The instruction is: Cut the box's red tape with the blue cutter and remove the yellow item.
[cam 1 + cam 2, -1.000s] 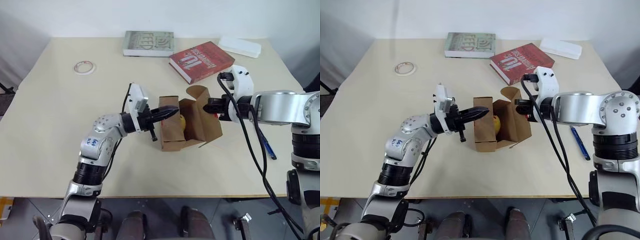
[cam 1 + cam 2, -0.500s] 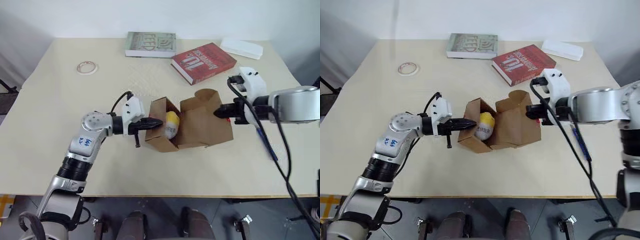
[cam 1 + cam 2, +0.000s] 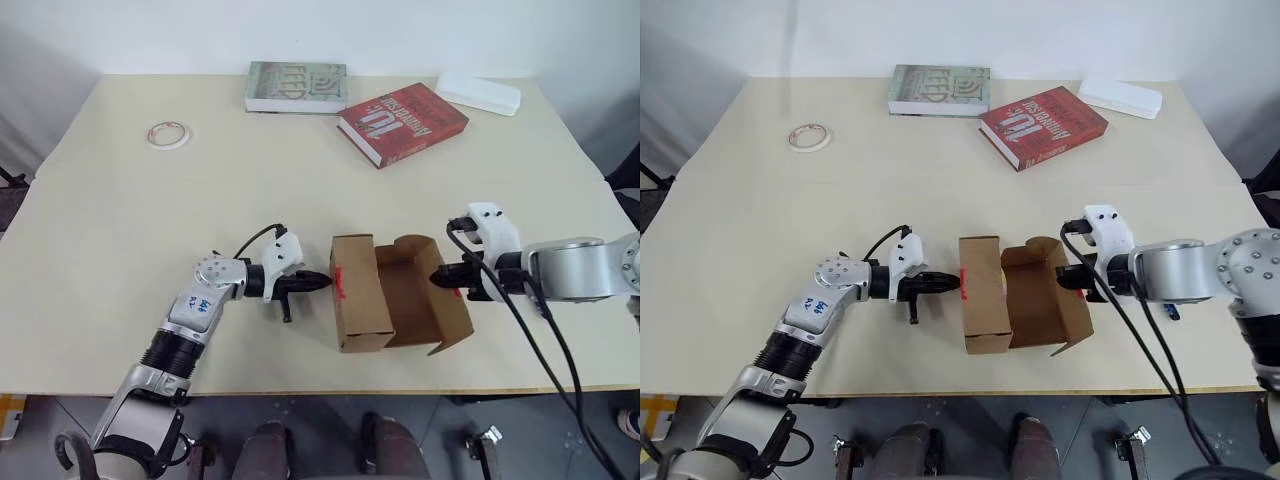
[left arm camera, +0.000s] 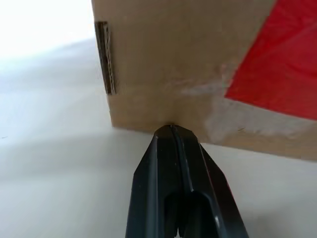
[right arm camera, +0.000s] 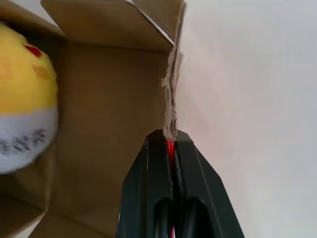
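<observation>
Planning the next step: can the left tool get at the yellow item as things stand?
Probably not: the left tool sits shut against the box's closed outer wall, and the yellow item lies inside, facing the right tool, which pinches a flap.

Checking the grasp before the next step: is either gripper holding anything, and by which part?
The right gripper pinches the box by a flap's edge; the left gripper, shut, holds nothing.
</observation>
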Robot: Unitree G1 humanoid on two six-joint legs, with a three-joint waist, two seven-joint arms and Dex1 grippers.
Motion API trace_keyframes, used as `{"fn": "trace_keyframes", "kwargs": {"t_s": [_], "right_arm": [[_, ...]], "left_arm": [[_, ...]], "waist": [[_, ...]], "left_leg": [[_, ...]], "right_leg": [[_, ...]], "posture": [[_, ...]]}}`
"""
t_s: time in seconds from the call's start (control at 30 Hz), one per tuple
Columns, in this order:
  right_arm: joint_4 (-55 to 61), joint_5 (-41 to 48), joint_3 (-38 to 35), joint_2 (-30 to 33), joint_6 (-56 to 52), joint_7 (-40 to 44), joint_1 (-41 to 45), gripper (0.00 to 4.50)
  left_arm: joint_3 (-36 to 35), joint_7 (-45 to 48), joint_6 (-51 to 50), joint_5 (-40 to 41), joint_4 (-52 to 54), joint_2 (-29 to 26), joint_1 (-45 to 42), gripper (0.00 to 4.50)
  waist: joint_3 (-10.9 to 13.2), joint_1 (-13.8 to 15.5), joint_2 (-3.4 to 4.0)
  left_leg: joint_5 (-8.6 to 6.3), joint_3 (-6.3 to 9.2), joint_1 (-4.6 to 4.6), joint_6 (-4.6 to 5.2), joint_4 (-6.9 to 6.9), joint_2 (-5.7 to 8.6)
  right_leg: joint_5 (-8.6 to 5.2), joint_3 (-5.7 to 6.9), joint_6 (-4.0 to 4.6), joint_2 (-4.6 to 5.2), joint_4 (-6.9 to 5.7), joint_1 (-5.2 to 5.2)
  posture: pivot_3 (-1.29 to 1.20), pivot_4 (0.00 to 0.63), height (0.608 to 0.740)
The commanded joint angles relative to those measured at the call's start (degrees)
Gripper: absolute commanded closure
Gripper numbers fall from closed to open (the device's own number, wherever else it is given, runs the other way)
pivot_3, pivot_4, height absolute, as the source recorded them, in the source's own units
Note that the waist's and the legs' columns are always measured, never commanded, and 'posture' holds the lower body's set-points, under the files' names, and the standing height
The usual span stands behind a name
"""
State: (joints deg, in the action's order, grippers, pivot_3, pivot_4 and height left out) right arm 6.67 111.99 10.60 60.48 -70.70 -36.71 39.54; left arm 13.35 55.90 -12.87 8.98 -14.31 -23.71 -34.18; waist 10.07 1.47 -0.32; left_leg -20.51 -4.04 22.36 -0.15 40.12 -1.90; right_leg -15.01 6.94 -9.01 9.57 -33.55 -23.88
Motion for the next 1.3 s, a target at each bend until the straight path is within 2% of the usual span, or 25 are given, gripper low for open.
{"fn": "trace_keyframes", "kwargs": {"t_s": [0.03,0.17,0.3,0.43,0.6,0.73,1.0,1.3], "right_arm": [[1.89,1.01,-1.75,0.37,1.33,-0.14,2.07,4.48],[1.17,1.01,-1.37,1.81,0.55,-0.18,3.39,4.48],[0.03,1.01,-1.2,3.3,-0.68,0.27,6.17,4.48],[-0.02,1.01,-0.44,2.94,-0.94,0.41,7.3,4.48],[-0.14,1.01,0.08,2.54,-0.88,0.04,7.75,4.48],[-0.35,1.01,0.22,2.37,-0.82,-0.16,8.02,4.48],[-1.18,1.01,0.46,2.59,-1.09,-0.2,8.92,4.48],[-0.77,1.01,-0.93,5.17,-2.68,2.1,8.87,4.48]], "left_arm": [[-2.92,0.27,-0.43,2.15,1.54,-0.03,-1.74,4.5],[-6.37,2.26,-4.09,5.87,2.76,-1.13,-3.91,4.5],[-12.12,5.75,-17.07,19.19,12.0,-1.83,-9.23,4.5],[-11.75,5.41,-21.47,22.64,16.37,-0.76,-10.26,4.5],[-6.21,5.68,-19.17,18.44,16.65,0.02,-9.72,4.5],[-0.1,7.58,-11.62,10.61,11.54,-1.19,-10.51,4.5],[2.88,11.28,-3.81,6.05,3.98,0.2,-13.06,4.5],[5.49,17.33,-0.77,1.18,4.71,-8.84,-8.3,4.5]], "waist": [[0.0,0.0,0.0],[0.0,0.07,0.0],[0.05,0.06,-0.01],[0.04,0.02,-0.01],[0.05,0.02,-0.02],[0.05,0.02,-0.01],[0.05,0.09,-0.01],[0.03,0.07,0.02]], "left_leg": [[0.0,0.0,0.0,0.0,0.0,0.0],[0.0,0.0,0.01,0.0,0.0,-0.01],[0.0,0.02,0.07,0.0,0.0,-0.01],[0.0,0.06,0.09,0.0,-0.04,-0.01],[0.0,0.05,0.04,0.0,-0.03,-0.01],[0.0,0.03,0.03,0.0,-0.02,0.0],[0.0,0.02,0.05,0.0,-0.02,0.0],[0.0,0.02,-0.02,0.0,-0.01,-0.01]], "right_leg": [[0.0,0.0,0.0,0.0,0.0,0.0],[0.0,0.0,0.0,0.0,0.01,-0.01],[0.0,0.01,0.0,0.0,0.03,-0.03],[0.0,0.03,0.0,0.0,0.03,-0.06],[0.0,0.06,0.0,0.0,0.03,-0.01],[0.0,0.04,0.0,0.0,0.03,-0.01],[0.0,0.05,0.0,0.0,0.03,-0.02],[0.0,0.03,0.0,0.0,-0.03,-0.01]], "posture": [[0.0,0.15,0.74],[0.0,0.15,0.74],[0.0,0.15,0.74],[0.0,0.15,0.74],[0.0,0.15,0.74],[0.0,0.15,0.74],[0.0,0.15,0.74],[0.0,0.15,0.74]]}}
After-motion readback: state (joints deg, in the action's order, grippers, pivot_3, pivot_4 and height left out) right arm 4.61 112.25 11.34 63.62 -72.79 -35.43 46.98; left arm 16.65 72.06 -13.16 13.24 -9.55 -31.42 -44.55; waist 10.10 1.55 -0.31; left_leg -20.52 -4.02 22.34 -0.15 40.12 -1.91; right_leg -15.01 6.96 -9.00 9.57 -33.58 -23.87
